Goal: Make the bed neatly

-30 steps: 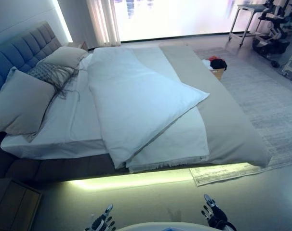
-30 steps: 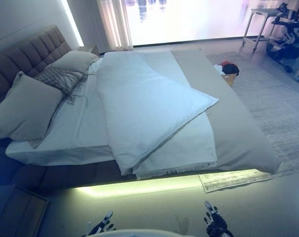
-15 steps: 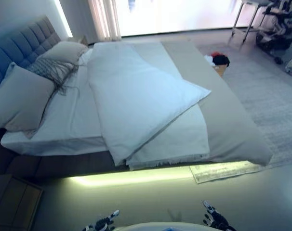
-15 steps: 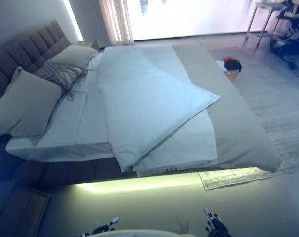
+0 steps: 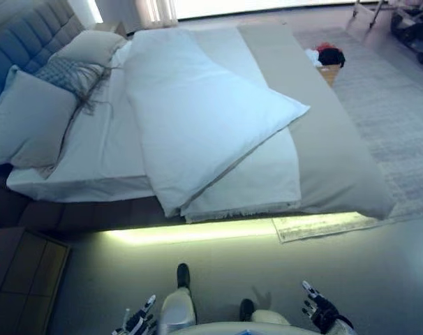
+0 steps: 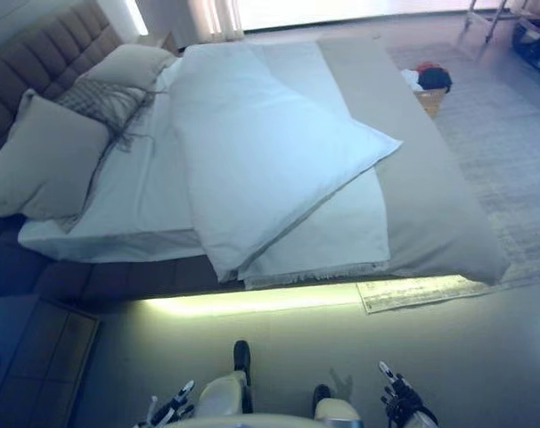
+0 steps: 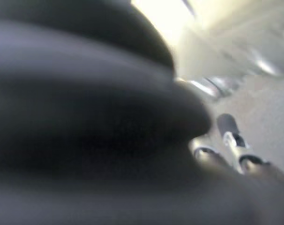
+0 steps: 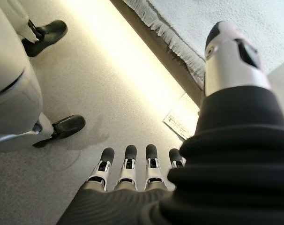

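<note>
The bed's white duvet [image 5: 197,118] lies folded back diagonally, one corner pointing to the bed's foot side. Under it a white fringed blanket [image 5: 253,188] reaches the near edge. A beige bedspread [image 5: 330,160] covers the foot end. The white sheet [image 5: 93,153] is bare near the pillows [image 5: 30,125]. My left hand [image 5: 136,322] and right hand [image 5: 320,310] hang low over the floor, well short of the bed, both open and empty. The right wrist view shows straight fingers [image 8: 128,164] above the bare floor. The left wrist view is mostly filled by the dark cover.
A tufted headboard [image 5: 23,42] is at the left, with a second pillow [image 5: 93,45] and a grey fringed cushion [image 5: 72,73]. A nightstand [image 5: 19,279] stands at the lower left. A basket of clothes [image 5: 327,59] sits on a rug [image 5: 393,118] beyond the bed.
The whole picture has shifted: the camera now looks further down and closer to the bed. The bedding has not moved. Both hands stay low and open.
</note>
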`<state>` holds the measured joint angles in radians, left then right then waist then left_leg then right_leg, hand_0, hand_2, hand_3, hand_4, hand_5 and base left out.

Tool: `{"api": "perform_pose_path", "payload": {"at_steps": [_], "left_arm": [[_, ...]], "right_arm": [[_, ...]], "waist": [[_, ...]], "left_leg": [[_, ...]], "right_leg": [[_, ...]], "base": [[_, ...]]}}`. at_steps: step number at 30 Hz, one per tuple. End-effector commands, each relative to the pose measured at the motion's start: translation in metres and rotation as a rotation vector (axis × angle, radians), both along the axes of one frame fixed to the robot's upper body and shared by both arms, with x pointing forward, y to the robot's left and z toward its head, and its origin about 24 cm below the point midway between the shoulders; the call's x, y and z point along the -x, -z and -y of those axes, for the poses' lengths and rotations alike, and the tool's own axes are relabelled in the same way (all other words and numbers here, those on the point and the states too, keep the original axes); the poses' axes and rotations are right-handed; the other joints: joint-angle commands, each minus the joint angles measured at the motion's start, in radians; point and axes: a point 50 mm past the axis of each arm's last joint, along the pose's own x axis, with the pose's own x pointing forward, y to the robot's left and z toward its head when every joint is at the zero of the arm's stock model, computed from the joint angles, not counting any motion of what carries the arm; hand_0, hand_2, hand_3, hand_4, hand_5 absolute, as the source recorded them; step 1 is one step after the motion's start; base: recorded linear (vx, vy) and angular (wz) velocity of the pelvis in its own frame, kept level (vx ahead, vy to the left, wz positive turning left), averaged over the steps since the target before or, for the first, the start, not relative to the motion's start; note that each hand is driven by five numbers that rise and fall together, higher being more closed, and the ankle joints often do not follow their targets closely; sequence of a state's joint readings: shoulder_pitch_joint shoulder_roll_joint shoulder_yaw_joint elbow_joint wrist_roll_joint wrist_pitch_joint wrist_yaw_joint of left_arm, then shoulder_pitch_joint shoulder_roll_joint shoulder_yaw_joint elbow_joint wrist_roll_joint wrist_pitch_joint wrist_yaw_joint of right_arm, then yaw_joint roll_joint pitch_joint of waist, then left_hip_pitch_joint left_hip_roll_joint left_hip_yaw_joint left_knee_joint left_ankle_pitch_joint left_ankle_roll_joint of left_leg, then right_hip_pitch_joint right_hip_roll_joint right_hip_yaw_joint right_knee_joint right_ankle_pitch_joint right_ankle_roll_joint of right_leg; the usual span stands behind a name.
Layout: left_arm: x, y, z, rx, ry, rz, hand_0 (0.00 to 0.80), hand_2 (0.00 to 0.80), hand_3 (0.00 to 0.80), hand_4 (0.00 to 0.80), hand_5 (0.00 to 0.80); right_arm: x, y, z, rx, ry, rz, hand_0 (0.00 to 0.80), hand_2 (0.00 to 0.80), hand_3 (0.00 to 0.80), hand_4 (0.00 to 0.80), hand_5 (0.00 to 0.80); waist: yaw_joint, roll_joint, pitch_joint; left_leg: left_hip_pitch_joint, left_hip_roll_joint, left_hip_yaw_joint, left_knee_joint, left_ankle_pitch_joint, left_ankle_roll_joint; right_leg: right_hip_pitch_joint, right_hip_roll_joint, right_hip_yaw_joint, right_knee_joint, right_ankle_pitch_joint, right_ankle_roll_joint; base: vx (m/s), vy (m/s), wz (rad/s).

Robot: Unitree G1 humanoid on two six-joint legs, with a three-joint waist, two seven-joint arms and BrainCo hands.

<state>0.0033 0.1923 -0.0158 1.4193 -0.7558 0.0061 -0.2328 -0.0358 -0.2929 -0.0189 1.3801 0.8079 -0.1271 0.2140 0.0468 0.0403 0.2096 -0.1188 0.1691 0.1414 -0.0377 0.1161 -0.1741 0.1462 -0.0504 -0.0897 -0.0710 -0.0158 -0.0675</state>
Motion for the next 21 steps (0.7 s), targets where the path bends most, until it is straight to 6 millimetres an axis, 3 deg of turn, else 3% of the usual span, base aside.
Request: {"api": "perform_pose_path", "payload": {"at_steps": [1,4,6,8,12,16,19,21], "left_arm": [[0.004,-0.001,-0.008,-0.037,-0.102,0.038,0.0,0.0,0.0,0.0,0.0],[0.006,-0.001,-0.011,-0.055,-0.081,0.019,0.0,0.0,0.0,0.0,0.0],[0.003,-0.002,-0.013,-0.062,-0.039,0.018,0.0,0.0,0.0,0.0,0.0],[-0.004,-0.003,-0.014,-0.065,0.009,0.025,0.0,0.0,0.0,0.0,0.0],[-0.017,-0.007,-0.019,-0.069,0.082,0.044,0.0,0.0,0.0,0.0,0.0],[-0.025,-0.01,-0.027,-0.088,0.138,0.045,0.0,0.0,0.0,0.0,0.0],[-0.031,-0.012,-0.031,-0.095,0.144,0.061,0.0,0.0,0.0,0.0,0.0],[-0.038,-0.013,-0.029,-0.093,0.136,0.088,0.0,0.0,0.0,0.0,0.0]], "right_arm": [[-0.004,-0.004,0.009,0.04,0.016,0.035,0.0,0.0,0.0,0.0,0.0],[0.007,0.001,0.0,-0.01,0.044,0.016,0.0,0.0,0.0,0.0,0.0],[0.012,0.004,-0.008,-0.041,0.022,0.022,0.0,0.0,0.0,0.0,0.0],[0.008,0.005,-0.016,-0.063,0.032,0.051,0.0,0.0,0.0,0.0,0.0],[-0.002,0.004,-0.018,-0.067,0.032,0.078,0.0,0.0,0.0,0.0,0.0],[0.001,0.004,-0.017,-0.068,0.064,0.077,0.0,0.0,0.0,0.0,0.0],[0.006,0.005,-0.016,-0.079,0.076,0.074,0.0,0.0,0.0,0.0,0.0],[0.005,0.004,-0.016,-0.093,0.074,0.092,0.0,0.0,0.0,0.0,0.0]], "waist": [[0.011,0.015,-0.018],[0.031,-0.01,-0.055],[0.036,-0.028,-0.087],[0.031,-0.043,-0.11],[0.021,-0.048,-0.133],[-0.008,-0.041,-0.14],[-0.047,-0.022,-0.117],[-0.065,-0.02,-0.09]], "left_leg": [[-0.065,0.012,0.02,-0.041,0.117,0.034],[-0.047,-0.007,0.04,0.014,0.079,0.053],[-0.044,-0.035,0.05,0.058,0.034,0.088],[-0.042,-0.073,0.046,0.087,0.0,0.127],[-0.038,-0.148,0.023,0.101,-0.046,0.196],[-0.01,-0.188,0.01,0.078,-0.062,0.23],[0.045,-0.182,0.017,0.035,-0.051,0.215],[0.092,-0.181,0.011,0.018,-0.064,0.2]], "right_leg": [[0.18,-0.032,-0.008,0.107,-0.147,0.13],[0.242,-0.091,-0.033,0.119,-0.173,0.173],[0.249,-0.134,-0.051,0.15,-0.154,0.202],[0.213,-0.17,-0.053,0.215,-0.087,0.224],[0.123,-0.202,-0.014,0.383,0.04,0.214],[-0.029,-0.156,0.021,0.533,0.099,0.201],[-0.169,-0.087,-0.003,0.437,0.046,0.178],[-0.244,-0.071,-0.029,0.281,0.05,0.172]], "base": [[0.488,0.323,-0.35],[0.461,0.27,-0.3],[0.473,0.333,-0.22],[0.341,0.331,0.04],[0.281,0.294,0.31],[0.242,0.171,0.2],[0.222,0.016,0.17],[0.177,-0.131,-0.13]]}}
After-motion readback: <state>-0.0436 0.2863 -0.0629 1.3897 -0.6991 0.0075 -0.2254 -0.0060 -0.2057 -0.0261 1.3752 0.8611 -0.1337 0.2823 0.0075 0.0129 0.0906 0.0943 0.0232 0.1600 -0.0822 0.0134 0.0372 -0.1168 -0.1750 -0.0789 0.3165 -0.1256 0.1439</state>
